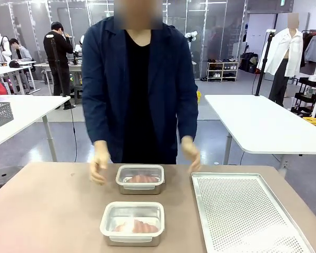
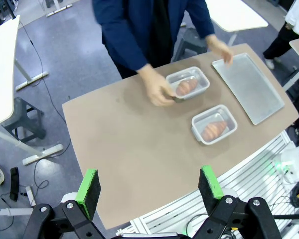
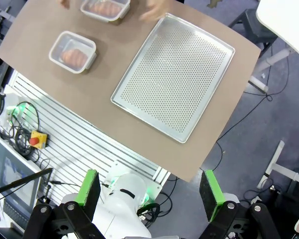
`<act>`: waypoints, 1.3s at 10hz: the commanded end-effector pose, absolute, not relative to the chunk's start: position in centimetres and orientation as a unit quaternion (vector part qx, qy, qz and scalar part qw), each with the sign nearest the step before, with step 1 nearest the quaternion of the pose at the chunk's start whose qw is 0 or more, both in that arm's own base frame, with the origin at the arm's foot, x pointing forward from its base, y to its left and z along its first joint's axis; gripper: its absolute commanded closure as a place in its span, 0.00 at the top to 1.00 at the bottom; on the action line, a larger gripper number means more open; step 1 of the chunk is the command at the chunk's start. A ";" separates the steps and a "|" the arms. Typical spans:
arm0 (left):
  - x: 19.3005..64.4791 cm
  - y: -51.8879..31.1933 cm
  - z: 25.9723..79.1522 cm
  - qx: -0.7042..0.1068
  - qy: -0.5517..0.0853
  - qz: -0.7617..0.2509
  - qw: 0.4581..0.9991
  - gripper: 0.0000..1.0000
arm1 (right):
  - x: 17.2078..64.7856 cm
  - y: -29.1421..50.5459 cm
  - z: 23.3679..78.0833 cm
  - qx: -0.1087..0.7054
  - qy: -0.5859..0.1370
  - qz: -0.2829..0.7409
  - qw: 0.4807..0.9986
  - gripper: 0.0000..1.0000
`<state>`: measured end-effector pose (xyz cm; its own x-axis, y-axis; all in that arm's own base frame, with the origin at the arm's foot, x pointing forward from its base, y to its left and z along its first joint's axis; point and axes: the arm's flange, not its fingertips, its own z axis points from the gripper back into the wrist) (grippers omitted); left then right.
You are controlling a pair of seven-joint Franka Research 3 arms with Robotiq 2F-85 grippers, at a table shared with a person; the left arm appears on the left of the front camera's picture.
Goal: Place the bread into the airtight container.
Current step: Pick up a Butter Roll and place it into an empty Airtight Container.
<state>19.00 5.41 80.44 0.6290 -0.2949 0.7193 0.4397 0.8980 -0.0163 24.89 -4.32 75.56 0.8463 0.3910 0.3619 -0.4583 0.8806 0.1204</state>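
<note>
Left wrist view: your left gripper (image 2: 148,191) hangs high above the table (image 2: 119,144) with its jaws spread wide and nothing between them. Your right gripper (image 3: 148,191) is likewise high up, out past the table's near edge, jaws wide apart and empty.

Count on the table: two containers, one tray. The near container (image 1: 132,223) has its clear lid on and one bread (image 1: 138,226) inside. The far container (image 1: 140,178) also has a lid on and holds a second bread (image 1: 142,179). The two containers stand apart, one behind the other, near the table's middle. The perforated metal tray (image 1: 242,211) lies to the robot's right of them, touching neither, with no bread on it.

Two hands of the person at the far side show. One hand (image 1: 99,163) is just beside the far container's left end; whether it touches, you cannot tell from these views. The other hand (image 1: 190,154) hovers between that container and the tray's far corner.
</note>
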 end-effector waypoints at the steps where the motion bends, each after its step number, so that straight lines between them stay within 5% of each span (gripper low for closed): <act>1: 19.0 5.3 80.5 -0.098 -0.380 -0.209 0.896 1.00 | 24.8 -4.5 75.6 0.100 -0.166 0.227 0.954 1.00; 13: 19.0 5.3 80.5 -0.098 -0.380 -0.209 0.896 1.00 | 24.8 -4.5 75.6 0.100 -0.166 0.227 0.954 1.00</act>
